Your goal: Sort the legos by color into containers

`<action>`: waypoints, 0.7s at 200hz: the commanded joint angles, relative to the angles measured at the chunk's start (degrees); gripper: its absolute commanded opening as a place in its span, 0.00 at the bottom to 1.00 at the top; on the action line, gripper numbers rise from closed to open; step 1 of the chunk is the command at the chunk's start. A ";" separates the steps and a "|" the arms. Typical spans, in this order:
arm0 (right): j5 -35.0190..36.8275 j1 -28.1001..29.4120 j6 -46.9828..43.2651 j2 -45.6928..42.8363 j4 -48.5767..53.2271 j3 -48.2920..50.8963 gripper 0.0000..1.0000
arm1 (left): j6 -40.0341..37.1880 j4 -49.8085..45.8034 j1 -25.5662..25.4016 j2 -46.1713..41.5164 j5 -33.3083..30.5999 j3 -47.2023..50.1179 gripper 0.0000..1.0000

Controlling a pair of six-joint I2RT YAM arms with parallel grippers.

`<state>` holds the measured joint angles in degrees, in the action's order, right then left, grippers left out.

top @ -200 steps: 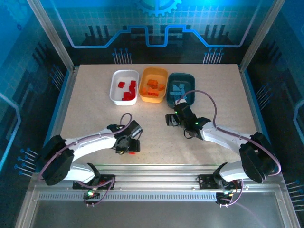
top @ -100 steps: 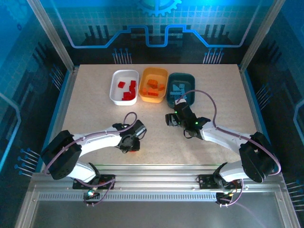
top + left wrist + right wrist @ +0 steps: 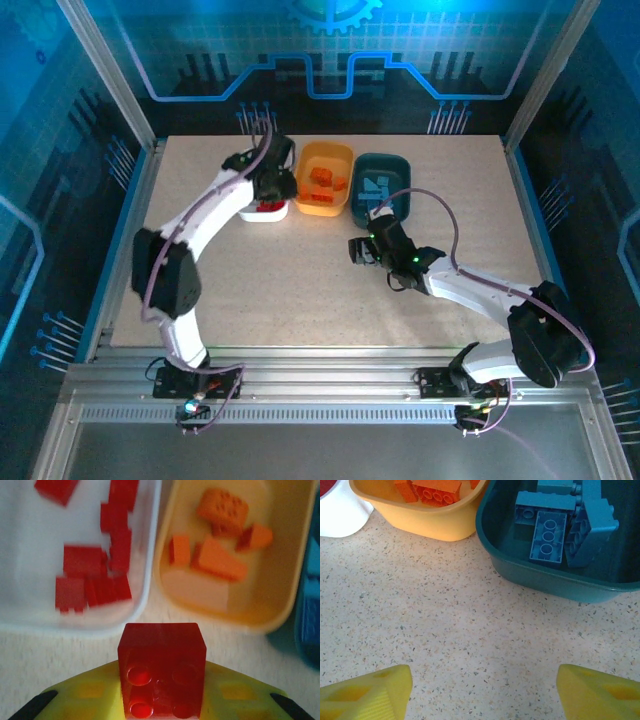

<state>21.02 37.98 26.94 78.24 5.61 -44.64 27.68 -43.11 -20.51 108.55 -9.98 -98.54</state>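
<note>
**Left arm.** The left gripper has its jaws pinched on one red brick. The brick sits centred between the fingers. It is a squarish 2x2 with no real long axis, and its round-marked face is turned toward the wrist cam.

**Key relation.** The white tub lies ahead and to the left of the jaws. The orange tub lies ahead and to the right. In the wrist view the held brick lines up approx. with the gap between the two tubs, and the white tub's near rim is just beyond it. In the top view the gripper is at that tub's near right corner. Whether the brick is already past the rim cannot be told for sure.

**Judgement.** Release needs the jaws further forward and to the left, so the brick lands with the red bricks and not on the table (or over the wall onto the orange bricks).

**Right arm.** The right gripper has its jaws spread and holds nothing. It is low over bare table. The teal tub, with blue bricks inside, is ahead and to the right of the jaws.

**Nearer arm.** The left arm is nearer, being at the white tub. The right arm is well apart from it.

**Task status.** No loose bricks are seen on the table, so this is prob. among the last placements.
</note>
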 commanded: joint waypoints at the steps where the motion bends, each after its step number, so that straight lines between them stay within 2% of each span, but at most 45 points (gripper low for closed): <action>1: 1.67 0.70 -0.86 -1.59 0.85 -0.88 0.77 | -3.70 -6.01 3.50 10.62 3.45 -11.46 0.27; 30: 2.35 0.74 -1.04 -2.61 0.81 -0.58 0.77 | -2.86 -10.35 6.12 20.84 2.82 -22.87 0.29; 47: 2.54 0.74 -1.14 -2.91 0.81 -0.53 0.77 | -1.78 -11.49 7.21 23.67 2.75 -25.19 0.31; 61: 2.53 0.76 -1.14 -2.81 0.81 -0.45 0.77 | -1.29 -10.97 7.74 23.36 2.88 -24.84 0.37; 74: 2.61 0.76 -1.19 -2.59 0.72 -0.49 0.78 | -1.48 -10.70 7.77 22.30 3.30 -24.49 0.49; 84: 2.65 0.78 -1.08 -2.30 0.72 -0.54 0.78 | -2.09 -10.06 7.68 20.52 3.98 -23.58 0.59; 104: 2.94 0.78 -1.03 -2.04 0.81 -0.66 0.81 | -3.17 -7.83 7.51 13.80 3.38 -19.72 0.98; 127: 3.76 0.71 -1.19 -2.94 0.62 -0.21 0.83 | -4.26 -1.66 6.86 1.24 1.70 -10.01 0.99; 140: 4.42 0.82 -1.72 -4.36 -0.42 0.87 0.84 | -4.07 4.01 6.17 -7.96 0.83 -1.02 0.99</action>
<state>23.03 37.98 26.13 76.40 5.96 -44.62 25.08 -47.51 -13.17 117.97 -7.70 -109.03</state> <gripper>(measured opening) 0.833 0.989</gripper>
